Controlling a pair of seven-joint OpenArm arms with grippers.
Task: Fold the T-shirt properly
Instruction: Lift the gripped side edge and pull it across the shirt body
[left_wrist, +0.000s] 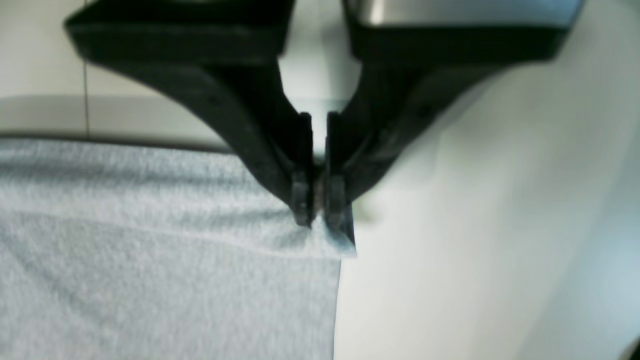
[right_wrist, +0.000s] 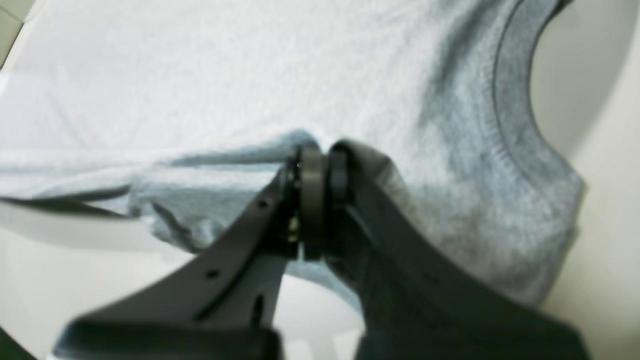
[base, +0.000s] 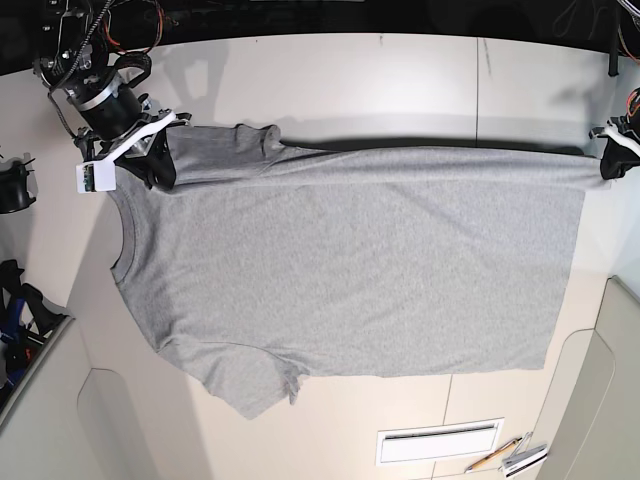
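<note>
At the near side, one long edge of the shirt (base: 350, 270) is pinched at both ends, its body spread flat on the table (base: 330, 90). A corner at the hem is gripped between the narrowed jaws of the left gripper (left_wrist: 320, 200); since only a small tip is caught, it could be lost if the edge were pulled too tight. Near the collar (right_wrist: 517, 120), a bunched fold is clamped in the right gripper (right_wrist: 325, 200). If only the upper layer has been caught, which cannot be told, the lower one could be left behind. The near sleeve (base: 235, 145) is crumpled beside that grip and could be trapped askew as the edge is carried over. If one end were led ahead of the other, a slanted fold would be made. Farther off, the other sleeve (base: 250, 380) is rumpled, so a lump could be folded in.
</note>
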